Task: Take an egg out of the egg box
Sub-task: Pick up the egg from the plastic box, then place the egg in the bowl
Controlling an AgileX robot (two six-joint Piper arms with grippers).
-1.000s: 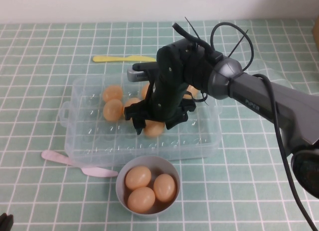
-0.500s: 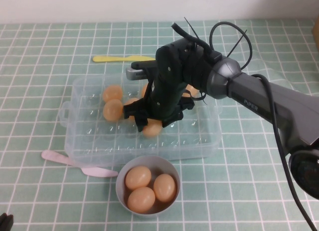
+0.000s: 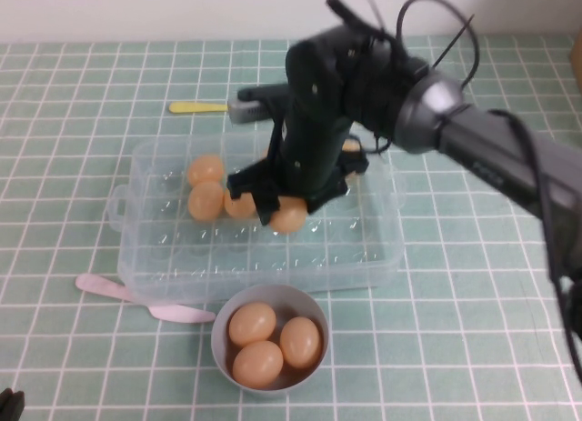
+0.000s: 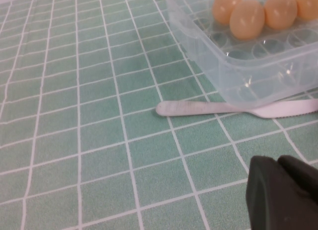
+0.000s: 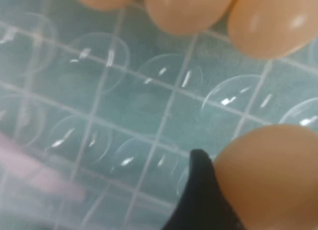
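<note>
The clear plastic egg box (image 3: 164, 257) lies mid-table with several tan-orange eggs in its cells, two of them at its left (image 3: 206, 200). My right gripper (image 3: 288, 215) hangs over the box's middle, shut on one egg (image 3: 290, 218) held just above the cells. The right wrist view has that egg (image 5: 271, 175) pressed against one black finger (image 5: 201, 190), with empty dimpled cells below. My left gripper (image 4: 283, 195) hangs well above the near left of the table, shut and empty, apart from the box (image 4: 258, 76).
A round grey-blue bowl (image 3: 218, 335) with three eggs stands just in front of the box. A pink plastic knife (image 3: 118, 292) lies along the box's near left side. A yellow knife (image 3: 195, 106) lies behind the box.
My right gripper's fingers have narrowed onto the egg and lifted it slightly off its cell, shifting toward the back. The left arm has not moved.
</note>
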